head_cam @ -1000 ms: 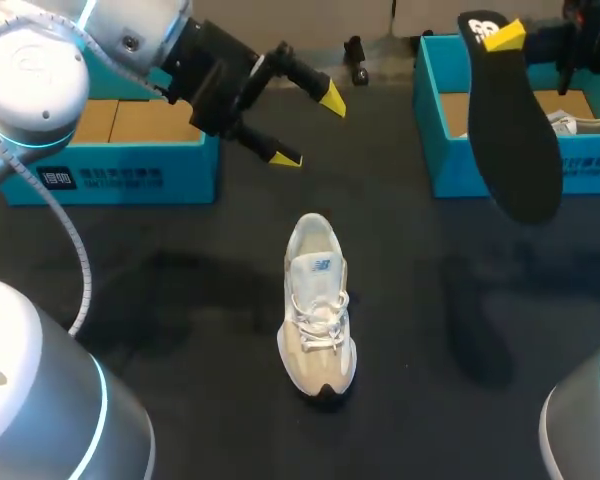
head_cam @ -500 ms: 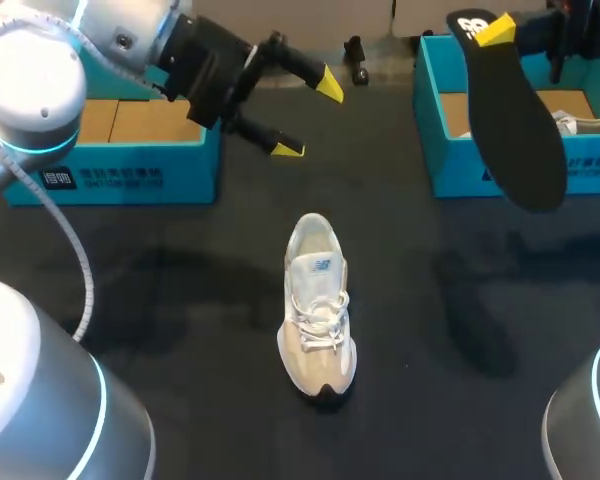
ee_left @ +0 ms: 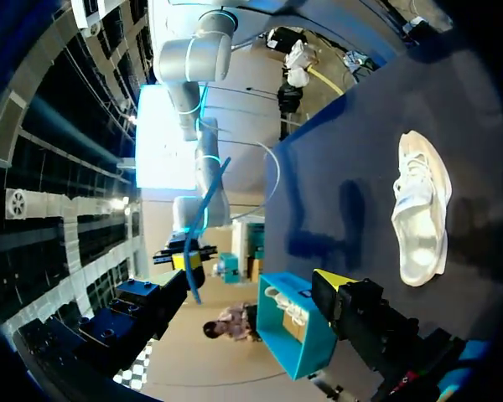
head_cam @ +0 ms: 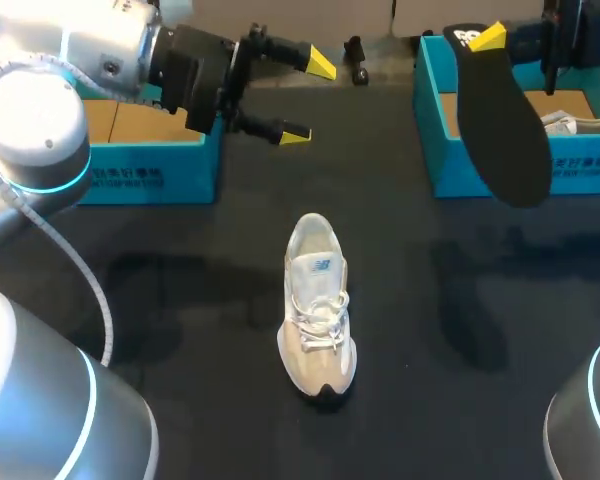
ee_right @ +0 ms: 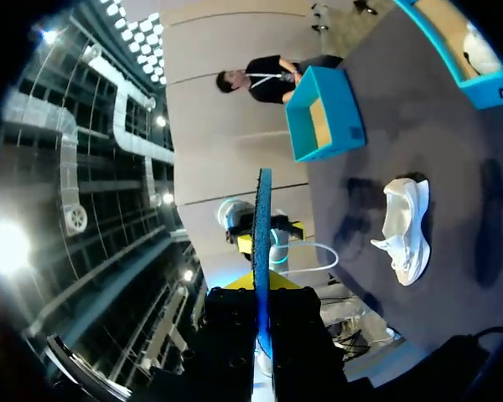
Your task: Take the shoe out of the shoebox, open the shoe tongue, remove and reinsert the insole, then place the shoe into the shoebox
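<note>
Your right gripper pinches the black insole high to the right of the shoe, while your left gripper hangs spread wide beyond it.

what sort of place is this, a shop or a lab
Probably a robotics lab bench: left gripper and right gripper, holding an insole, over a black table, a lone white shoe, two teal shoeboxes.
</note>
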You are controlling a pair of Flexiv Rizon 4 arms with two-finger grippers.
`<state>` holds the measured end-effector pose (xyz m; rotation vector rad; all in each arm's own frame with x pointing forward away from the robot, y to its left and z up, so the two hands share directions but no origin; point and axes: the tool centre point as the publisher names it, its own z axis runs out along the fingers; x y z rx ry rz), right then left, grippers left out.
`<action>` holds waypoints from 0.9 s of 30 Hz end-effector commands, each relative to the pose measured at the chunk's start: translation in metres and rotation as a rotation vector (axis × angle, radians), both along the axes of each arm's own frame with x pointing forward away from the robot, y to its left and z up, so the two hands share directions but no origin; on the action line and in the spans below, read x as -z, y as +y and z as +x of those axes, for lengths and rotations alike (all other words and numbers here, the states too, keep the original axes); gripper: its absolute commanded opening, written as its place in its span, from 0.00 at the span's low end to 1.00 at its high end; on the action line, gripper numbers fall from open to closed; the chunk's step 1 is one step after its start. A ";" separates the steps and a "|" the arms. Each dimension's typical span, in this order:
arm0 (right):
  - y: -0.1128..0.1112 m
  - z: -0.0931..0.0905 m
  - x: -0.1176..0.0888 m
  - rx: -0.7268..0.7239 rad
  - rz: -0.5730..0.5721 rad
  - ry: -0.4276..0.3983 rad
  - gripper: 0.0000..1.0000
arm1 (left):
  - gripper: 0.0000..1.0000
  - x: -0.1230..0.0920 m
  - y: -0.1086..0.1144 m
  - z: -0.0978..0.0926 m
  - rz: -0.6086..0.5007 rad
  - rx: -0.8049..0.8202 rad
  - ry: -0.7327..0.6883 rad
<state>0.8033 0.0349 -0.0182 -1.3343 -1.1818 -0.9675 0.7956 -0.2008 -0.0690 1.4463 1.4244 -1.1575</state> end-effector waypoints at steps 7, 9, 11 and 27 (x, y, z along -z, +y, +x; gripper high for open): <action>0.017 0.019 -0.003 0.073 0.035 0.063 0.00 | 1.00 0.003 -0.001 -0.007 -0.158 -0.027 -0.006; 0.019 0.024 -0.003 0.077 0.042 0.074 0.00 | 1.00 0.003 -0.002 -0.006 -0.182 -0.034 0.000; 0.019 0.029 -0.003 0.090 0.050 0.085 0.00 | 1.00 0.002 -0.004 -0.006 -0.209 -0.042 0.000; 0.032 0.056 0.013 0.136 0.004 0.287 0.00 | 1.00 -0.004 -0.031 -0.014 -0.334 -0.062 -0.026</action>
